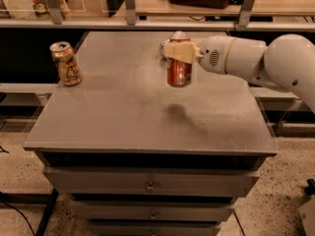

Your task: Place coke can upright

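Observation:
The coke can (179, 73) is orange-red with pale lettering. It hangs upright in the air above the grey table top (123, 117), with its shadow on the surface below it. My gripper (177, 50) comes in from the right on a white arm and is shut on the can's upper part. The can's top end shows just above the cream fingers (172, 49).
A tan-gold can with a dark figure (65, 63) stands upright near the table's left edge. A white-and-green can (178, 35) shows partly behind the gripper at the table's back. Drawers sit under the top. Shelving with a dark bag runs along the back.

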### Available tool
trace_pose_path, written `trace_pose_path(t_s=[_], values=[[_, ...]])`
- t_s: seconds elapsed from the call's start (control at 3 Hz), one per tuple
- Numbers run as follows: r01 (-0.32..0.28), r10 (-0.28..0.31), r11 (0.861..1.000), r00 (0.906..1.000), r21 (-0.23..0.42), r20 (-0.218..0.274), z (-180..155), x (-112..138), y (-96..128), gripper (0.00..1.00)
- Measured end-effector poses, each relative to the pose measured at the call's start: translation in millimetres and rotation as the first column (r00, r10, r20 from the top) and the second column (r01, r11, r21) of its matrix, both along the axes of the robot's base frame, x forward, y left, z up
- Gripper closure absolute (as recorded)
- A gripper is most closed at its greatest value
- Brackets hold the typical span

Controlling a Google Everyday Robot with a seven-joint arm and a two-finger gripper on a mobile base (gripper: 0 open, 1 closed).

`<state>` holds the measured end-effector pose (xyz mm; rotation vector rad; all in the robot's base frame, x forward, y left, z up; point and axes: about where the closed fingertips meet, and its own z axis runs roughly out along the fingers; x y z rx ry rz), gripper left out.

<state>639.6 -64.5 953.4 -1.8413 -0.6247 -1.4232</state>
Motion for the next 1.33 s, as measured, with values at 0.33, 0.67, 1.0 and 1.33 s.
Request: trace_pose_path(t_s=[0.33, 0.67, 1.0, 1.33], values=[[0.0, 0.0, 1.0, 1.0, -0.003, 0.002, 1, 0, 1, 1.0], [-0.01, 0.011, 1.0, 0.9996, -0.008, 0.028, 1, 0, 1, 1.0], [-0.042, 0.043, 0.999, 0.995, -0.015, 0.09, 6, -3, -5, 1.0], [-0.085, 0.089, 0.996, 0.9836, -0.028, 0.157, 16, -12, -8, 1.0]])
